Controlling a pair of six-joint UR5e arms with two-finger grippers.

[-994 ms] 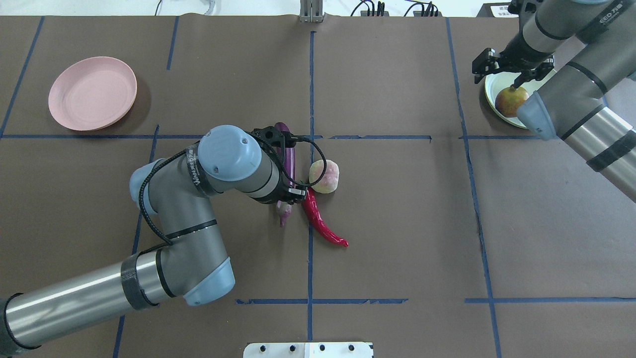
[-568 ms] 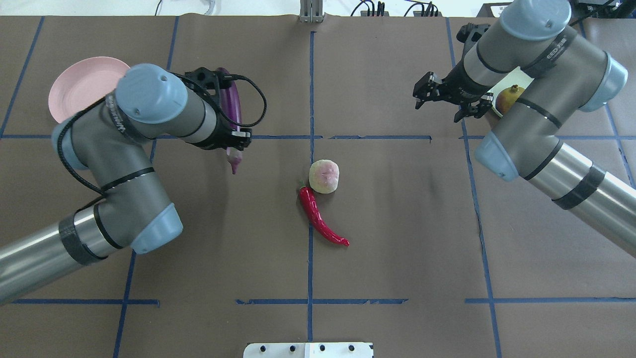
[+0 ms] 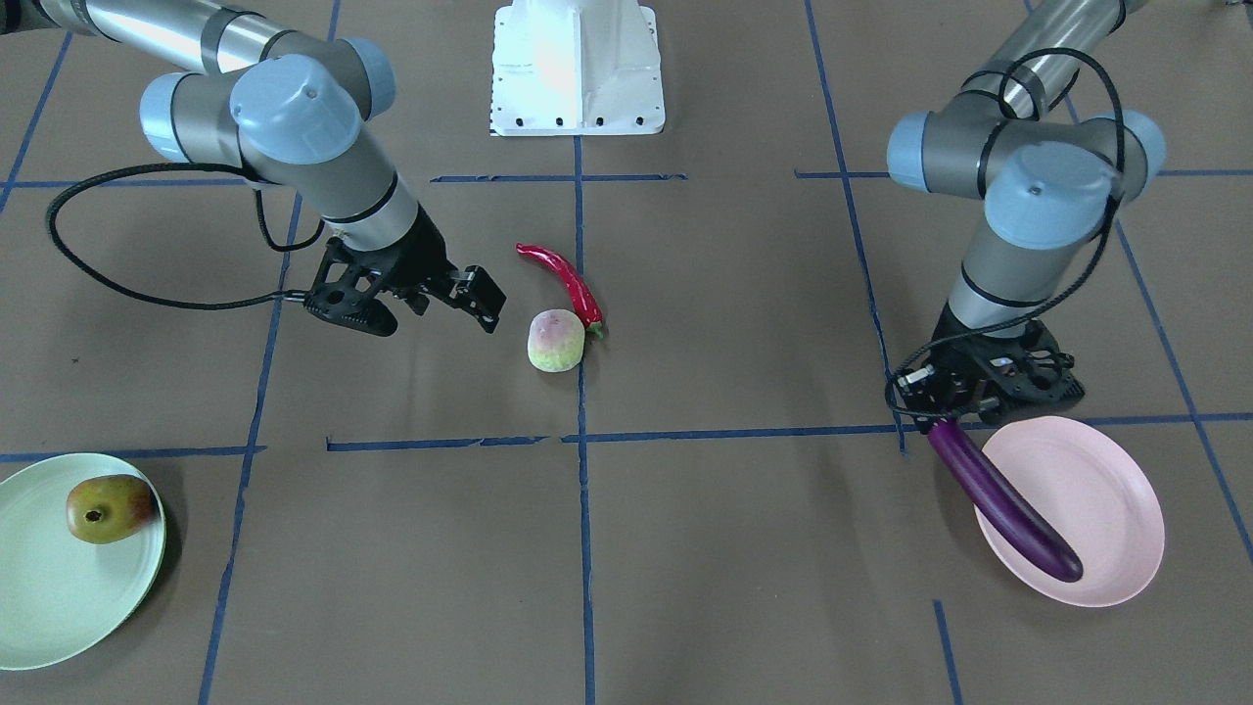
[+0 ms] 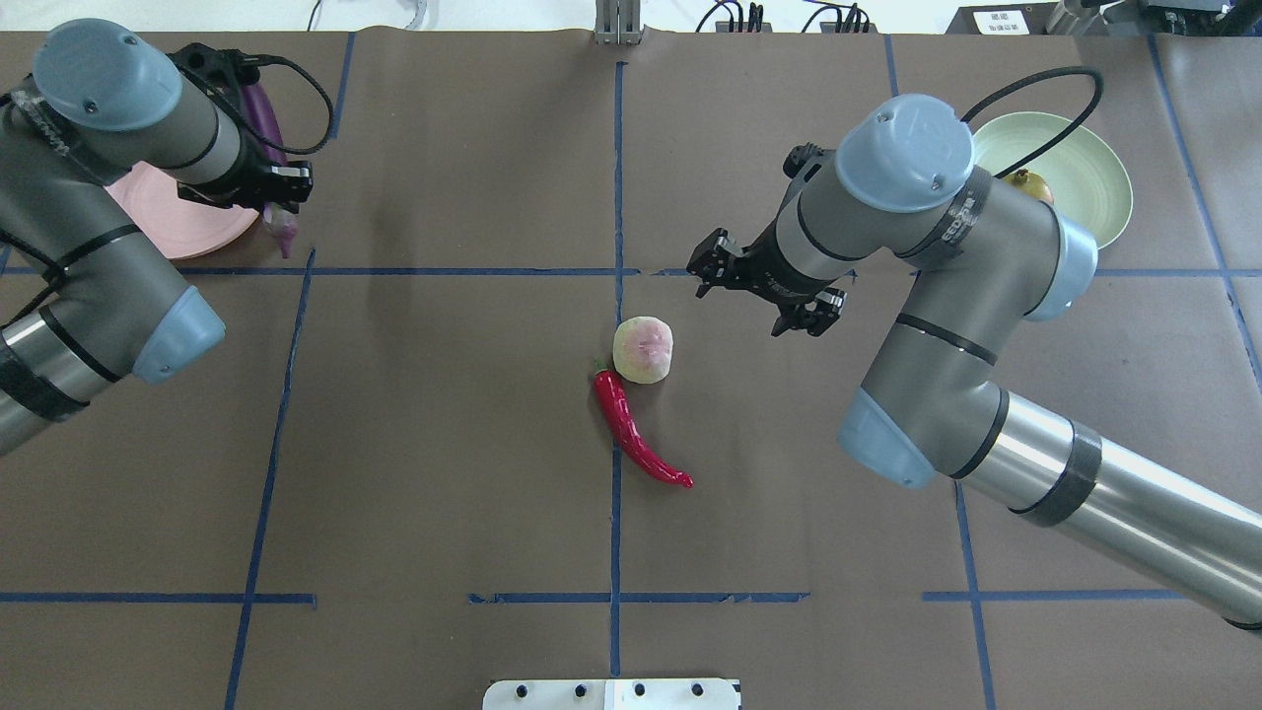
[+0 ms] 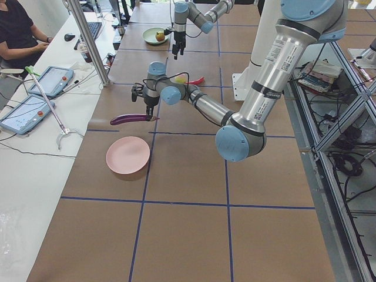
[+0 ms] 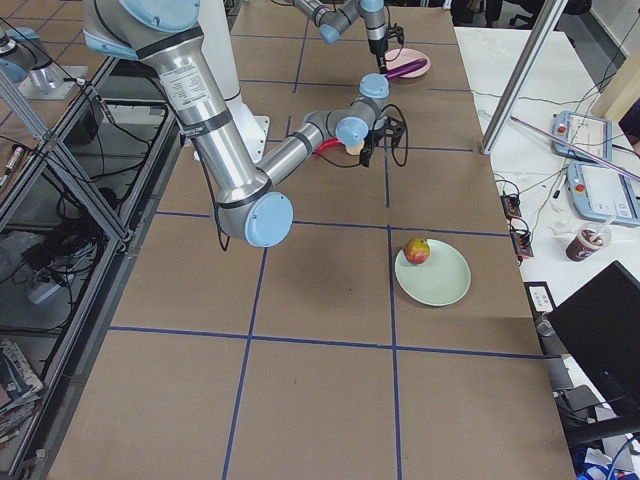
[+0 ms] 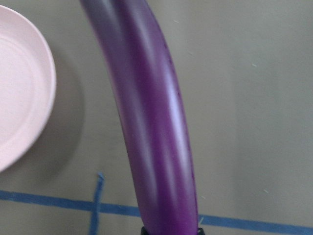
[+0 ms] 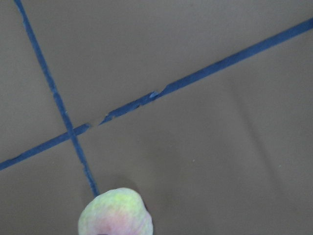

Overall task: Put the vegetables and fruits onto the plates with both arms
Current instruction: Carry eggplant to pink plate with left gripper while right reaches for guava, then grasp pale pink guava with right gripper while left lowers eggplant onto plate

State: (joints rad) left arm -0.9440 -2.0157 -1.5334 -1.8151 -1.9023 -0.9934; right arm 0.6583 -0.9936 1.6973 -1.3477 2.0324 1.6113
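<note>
Eggplant (image 3: 998, 499) hangs clamped by its cap end in my left tool (image 3: 989, 380), reaching out from it off the table (image 4: 444, 444), just beside the pink plate (image 3: 1106, 509). My right tool (image 4: 764, 294) is empty, its 2 fingers spread; the peach (image 4: 643, 349) sits near it, the chili (image 4: 636, 434) beyond.

We see a table covered in brown paper (image 4: 444, 444), marked into rectangles by blue tape lines (image 4: 615, 513). Along its far edge runs a white bench (image 5: 29, 194) carrying two tablets (image 5: 56, 80) and thin cords, with a slanted metal post (image 5: 88, 41) rising beside it. On the opposite side, an aluminium frame (image 5: 317, 176) stands over tangled black cables (image 5: 346, 164). The light is even, and we see only soft shadows.
</note>
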